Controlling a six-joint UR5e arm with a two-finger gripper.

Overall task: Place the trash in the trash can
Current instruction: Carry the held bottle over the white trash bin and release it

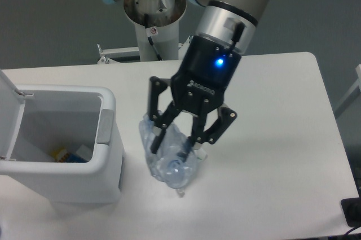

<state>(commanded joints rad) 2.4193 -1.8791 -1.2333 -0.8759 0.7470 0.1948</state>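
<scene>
The gripper hung above the white surface, jaws clamped on the crushed clear bottle. The bottle sat just beside the open trash can, at its 3 o'clock side.
</scene>
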